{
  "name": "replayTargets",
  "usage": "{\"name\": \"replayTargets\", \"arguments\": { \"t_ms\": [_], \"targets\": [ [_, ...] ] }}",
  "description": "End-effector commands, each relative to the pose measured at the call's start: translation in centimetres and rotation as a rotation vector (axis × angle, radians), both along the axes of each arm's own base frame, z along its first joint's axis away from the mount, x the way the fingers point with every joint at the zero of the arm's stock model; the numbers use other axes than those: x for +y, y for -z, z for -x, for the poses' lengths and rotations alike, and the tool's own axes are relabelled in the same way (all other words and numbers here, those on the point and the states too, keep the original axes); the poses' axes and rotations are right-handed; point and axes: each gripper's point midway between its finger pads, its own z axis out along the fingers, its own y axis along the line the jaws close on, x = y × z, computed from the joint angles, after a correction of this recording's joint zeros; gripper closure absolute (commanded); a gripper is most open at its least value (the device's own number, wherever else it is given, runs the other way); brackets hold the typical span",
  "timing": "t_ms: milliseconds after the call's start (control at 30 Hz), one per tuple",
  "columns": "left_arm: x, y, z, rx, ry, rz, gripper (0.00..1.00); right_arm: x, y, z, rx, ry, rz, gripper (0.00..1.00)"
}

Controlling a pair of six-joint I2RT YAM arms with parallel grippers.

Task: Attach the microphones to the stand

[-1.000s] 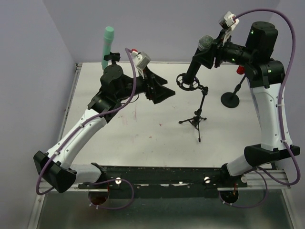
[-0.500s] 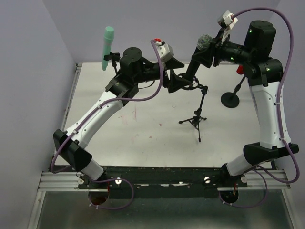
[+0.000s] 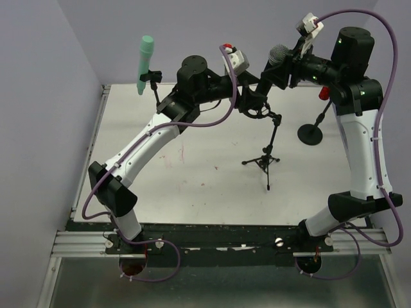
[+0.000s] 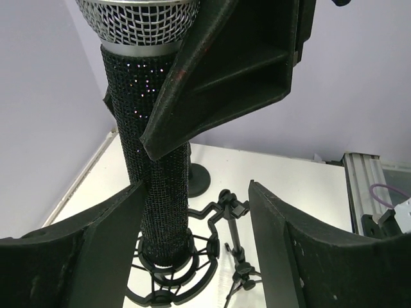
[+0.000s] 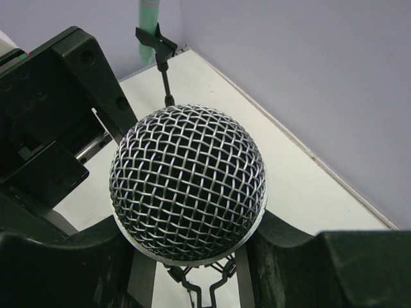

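One glitter-black microphone (image 4: pixel 154 186), its silver mesh head up, stands with its foot in the ring mount (image 4: pixel 160 285) of the tripod stand (image 3: pixel 266 160), clamped by the right gripper (image 3: pixel 273 76). The left gripper (image 4: pixel 192 250) has its jaws spread wide around the barrel. One mint-green microphone (image 3: pixel 144 64) sits clipped at rear left.

The back middle of the table (image 3: pixel 192 186) is crowded. The black microphone (image 3: pixel 264 80) leans up from the ring holder (image 3: pixel 257 113) on the tripod stand (image 3: pixel 264 160). The right gripper (image 3: pixel 277 72) squeezes it near the head, and the left gripper (image 3: pixel 250 101) gapes wide around it lower down. The green microphone (image 3: pixel 145 61) stands back left, and a round-foot stand (image 3: pixel 311 133) back right. The table's near half is open.
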Motion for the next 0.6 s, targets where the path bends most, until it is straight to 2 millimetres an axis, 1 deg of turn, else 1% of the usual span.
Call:
{"name": "replayTargets", "arguments": {
  "t_ms": [0,33,67,233,500,567],
  "targets": [
    [-1.5,-0.9,0.2,-0.042,0.013,0.018,0.27,0.7,2.1,1.2,0.115,-0.042,0.005,0.89],
    [-1.4,-0.3,0.0,-0.024,0.001,0.000,0.27,0.7,2.1,1.2,0.115,-0.041,0.005,0.89],
    [-1.3,-0.2,-0.2,-0.019,-0.011,-0.003,0.26,0.7,2.0,1.3,0.113,-0.043,0.006,0.89],
    [-0.4,-0.4,-2.2,-0.023,-0.139,-0.009,0.21,0.6,2.1,1.4,0.113,-0.043,0.007,0.88],
    [-0.6,-1.4,-2.2,-0.053,-0.132,0.019,0.16,0.6,1.9,1.6,0.107,-0.046,0.005,0.88],
    [-0.9,-1.3,-2.0,-0.062,-0.105,0.017,0.15,0.6,1.9,1.6,0.108,-0.046,0.004,0.88]
  ]
}}
